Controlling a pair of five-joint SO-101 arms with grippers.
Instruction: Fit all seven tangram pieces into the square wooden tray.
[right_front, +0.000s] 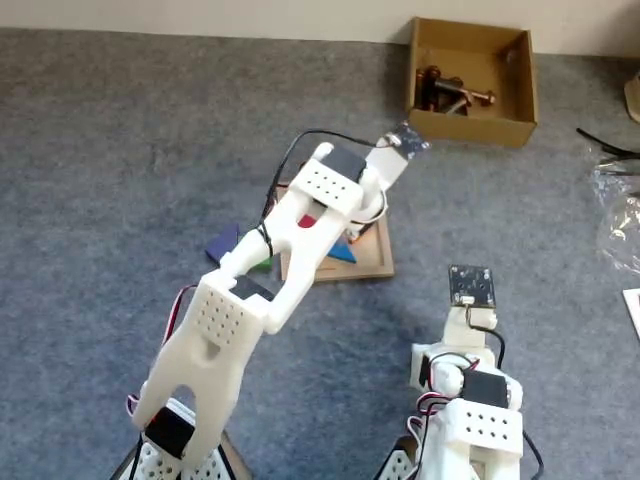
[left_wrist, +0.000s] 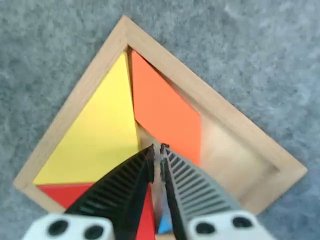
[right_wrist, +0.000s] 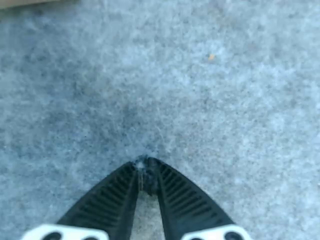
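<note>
The tangram pieces look thin, light, stiff and smooth, so each is probably best pinched across opposite edges. The square wooden tray (left_wrist: 220, 106) holds a yellow triangle (left_wrist: 100, 135), an orange parallelogram (left_wrist: 167, 117), a red piece (left_wrist: 65, 194) and a blue piece (left_wrist: 164, 226). A dark blue piece (right_front: 224, 245) and a green piece (right_front: 262, 264) lie beside the tray on the desk (right_front: 120, 150). The left gripper (left_wrist: 156, 149) hangs over the tray, pressed almost together and empty. The right gripper (right_wrist: 145, 162) is pressed together on the desk. A cardboard box (right_front: 470, 130) holds coppery objects (right_front: 450, 92).

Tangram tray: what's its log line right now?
tray: yellow piece, orange piece, red piece inside; left tool: shut above tray; right tool: shut over carpet
</note>
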